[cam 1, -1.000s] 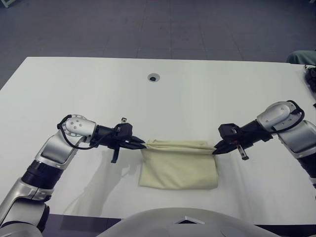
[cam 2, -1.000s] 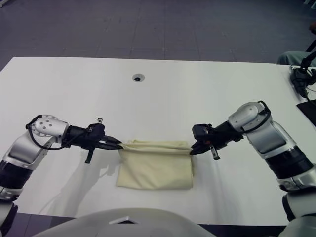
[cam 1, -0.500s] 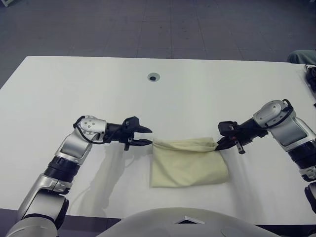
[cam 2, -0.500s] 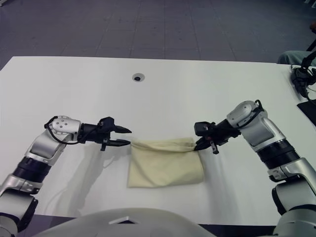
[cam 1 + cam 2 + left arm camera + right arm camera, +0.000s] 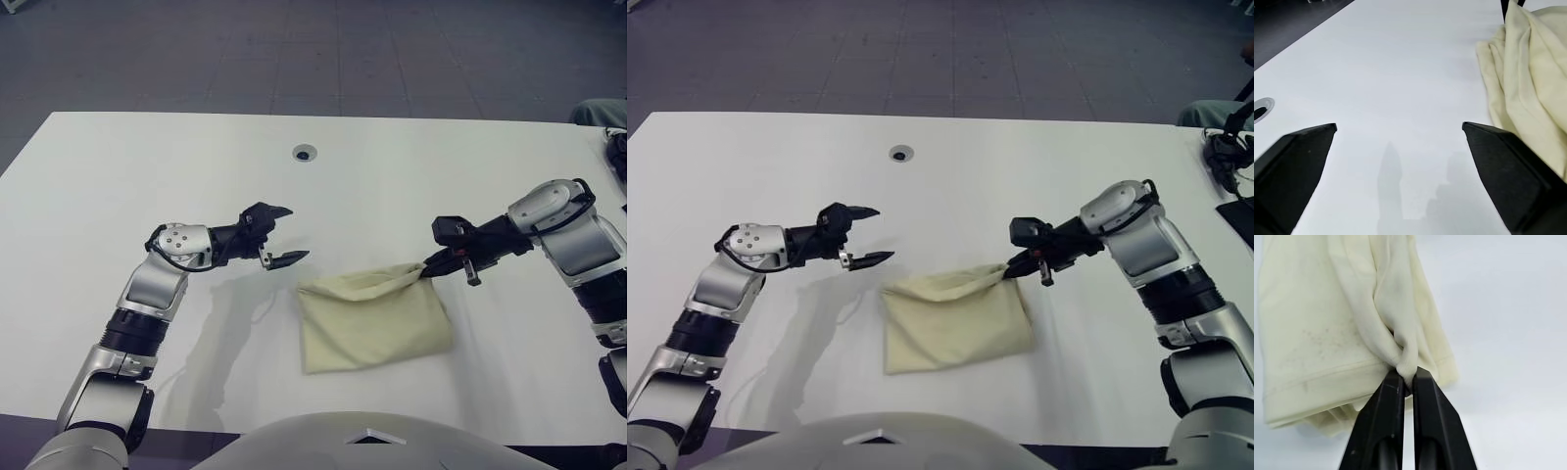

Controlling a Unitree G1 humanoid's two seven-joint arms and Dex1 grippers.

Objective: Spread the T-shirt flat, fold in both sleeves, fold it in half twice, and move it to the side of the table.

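Observation:
The pale yellow T-shirt (image 5: 374,316) lies folded into a small rectangle on the white table (image 5: 118,176), near its front edge at the middle. My right gripper (image 5: 427,272) is shut on the shirt's far right corner and holds it slightly lifted; the wrist view shows the bunched fabric (image 5: 1396,340) pinched between the black fingers (image 5: 1383,426). My left gripper (image 5: 289,235) hangs open just above the table, left of the shirt and apart from it. Its two black fingertips (image 5: 1308,156) frame bare table, with the shirt's edge (image 5: 1520,83) to one side.
A small round cable hole (image 5: 305,154) sits in the table at the back middle. Dark items (image 5: 1225,157) lie at the table's far right edge. Grey floor lies beyond the far edge.
My left gripper let go of the shirt's left corner, opened and moved toward the table's far edge. The right gripper drew the shirt to the right and lifted its corner.

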